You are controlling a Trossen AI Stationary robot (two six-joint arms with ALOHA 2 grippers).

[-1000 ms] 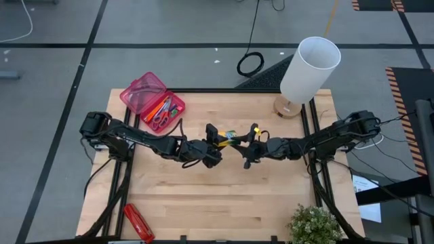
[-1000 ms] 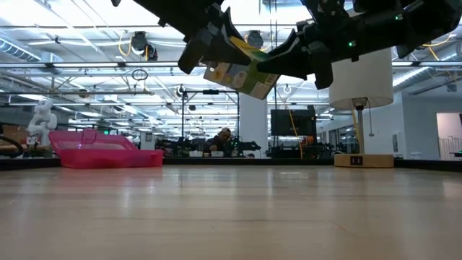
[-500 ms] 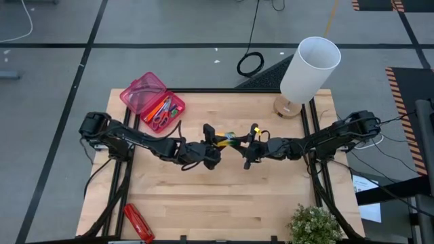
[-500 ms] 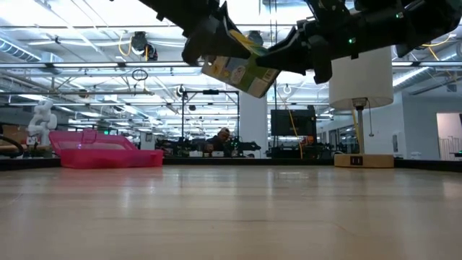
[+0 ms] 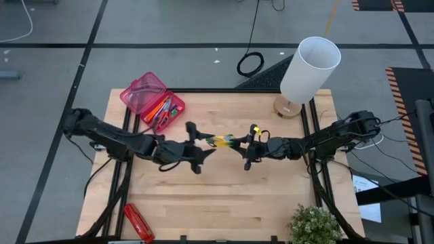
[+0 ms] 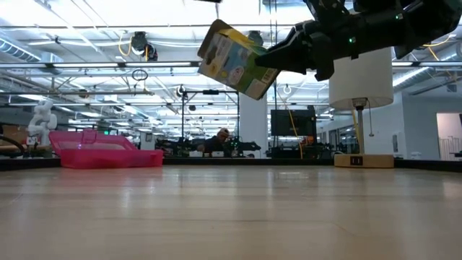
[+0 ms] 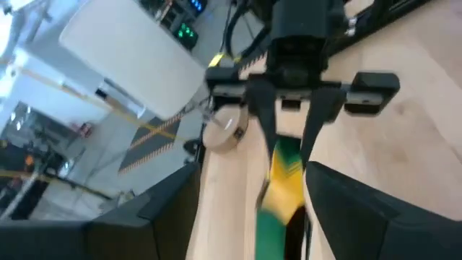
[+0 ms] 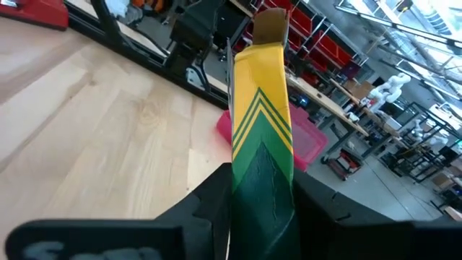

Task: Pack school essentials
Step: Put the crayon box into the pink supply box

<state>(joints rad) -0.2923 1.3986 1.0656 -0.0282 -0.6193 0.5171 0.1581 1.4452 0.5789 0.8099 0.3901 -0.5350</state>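
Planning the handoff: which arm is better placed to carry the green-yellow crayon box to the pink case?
Left. The right gripper is shut on the green-yellow crayon box, held above the wooden table. The left gripper is open beside it, and nearer the pink case.

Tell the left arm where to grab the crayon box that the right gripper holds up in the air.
Grip the free end of the crayon box, the end pointing toward the left gripper, pinching its thin flat faces. The right gripper clamps the other end, and the box hangs tilted above the table, so probably come in level from the left.
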